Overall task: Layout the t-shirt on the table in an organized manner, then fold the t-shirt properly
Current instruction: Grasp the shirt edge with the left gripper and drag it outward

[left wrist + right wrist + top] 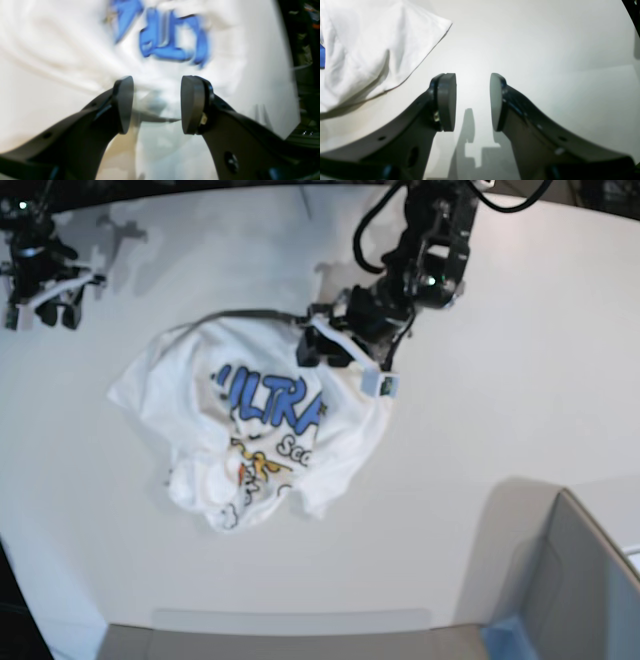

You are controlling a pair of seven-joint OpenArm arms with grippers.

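The t-shirt point(255, 420) lies crumpled on the tabletop point(480, 430), so the left tool point(335, 350) hovers spread over its edge, while the right tool point(45, 305), also spread, waits well apart.

The left tool point(335, 350) is seen at the end of an arm reaching in from the far side and bent down low, its jaws spread apart with nothing clamped between the pads point(125, 105). The right tool point(40, 305) is held well away at the far corner, its jaws likewise parted and empty, the dark pads point(447, 100) facing each other across a clear gap.
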